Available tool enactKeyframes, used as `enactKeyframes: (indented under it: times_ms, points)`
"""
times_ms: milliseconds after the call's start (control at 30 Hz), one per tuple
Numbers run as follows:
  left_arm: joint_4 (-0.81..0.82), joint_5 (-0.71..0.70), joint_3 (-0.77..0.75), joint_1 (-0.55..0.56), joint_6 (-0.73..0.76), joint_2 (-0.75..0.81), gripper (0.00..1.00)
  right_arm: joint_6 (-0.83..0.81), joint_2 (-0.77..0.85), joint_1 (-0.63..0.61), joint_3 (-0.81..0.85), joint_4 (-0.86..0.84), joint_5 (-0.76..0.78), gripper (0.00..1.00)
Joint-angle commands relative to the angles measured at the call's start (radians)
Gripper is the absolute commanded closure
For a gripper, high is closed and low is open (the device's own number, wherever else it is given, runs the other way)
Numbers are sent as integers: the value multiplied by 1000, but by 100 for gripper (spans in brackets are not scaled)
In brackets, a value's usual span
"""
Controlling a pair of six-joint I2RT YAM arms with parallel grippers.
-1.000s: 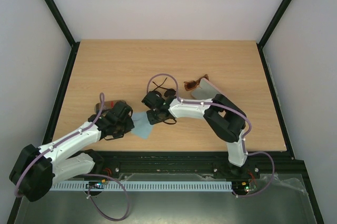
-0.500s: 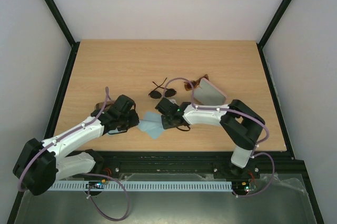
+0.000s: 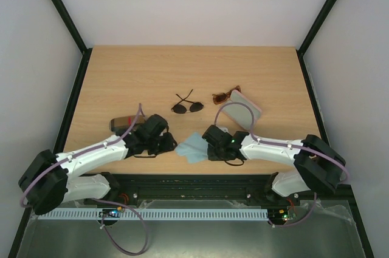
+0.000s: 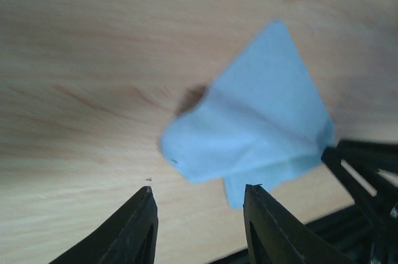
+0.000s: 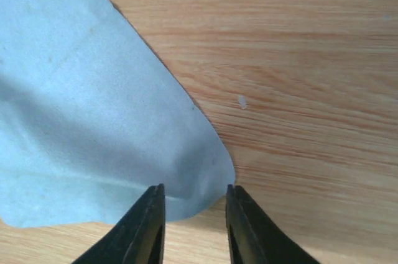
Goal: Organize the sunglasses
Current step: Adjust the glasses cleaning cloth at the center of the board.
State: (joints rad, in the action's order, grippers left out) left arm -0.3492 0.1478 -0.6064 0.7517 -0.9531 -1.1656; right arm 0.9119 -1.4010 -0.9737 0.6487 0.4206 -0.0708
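Light-blue cloth (image 3: 192, 146), only one, lies between the two grippers. Left gripper (image 4: 199, 191) is partly open on nothing. Right gripper (image 5: 194, 188) is barely parted over the cloth's edge. There are two sunglasses, both beyond the cloth: black aviators (image 3: 187, 107) and a reddish-brown pair (image 3: 225, 95) further right.

Brown case (image 3: 120, 124) half behind left arm (image 3: 97, 152); blue cloth (image 5: 81, 121) cut by edge.

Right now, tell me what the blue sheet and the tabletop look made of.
Blue sheet: soft matte cloth, perhaps microfibre; it folds and drapes limply. Tabletop: wood or wood-look laminate with a smooth finish; pale grain lines run across it.
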Motion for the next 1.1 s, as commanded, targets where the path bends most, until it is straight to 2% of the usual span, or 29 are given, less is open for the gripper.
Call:
enactKeyframes:
  times_ms: [0, 100, 300, 567, 933, 1067]
  points:
    - [65, 9, 9, 104, -69, -54, 59, -48, 34, 4, 67, 105, 87, 63]
    - [52, -39, 0, 119, -108, -91, 59, -143, -5, 23, 131, 104, 178, 58]
    - [39, -100, -17, 103, -140, -146, 60, -356, -205, 56, 302, 9, 108, 57]
    - [56, -78, -16, 76, -134, -204, 63, -458, -390, 82, 454, 16, 64, 60]
    - [71, -53, -14, 46, -110, -208, 64, -471, -466, 87, 468, 49, 22, 80]
    - [79, -46, -17, 42, -100, -210, 64, -453, -464, 89, 463, 39, 65, 94]
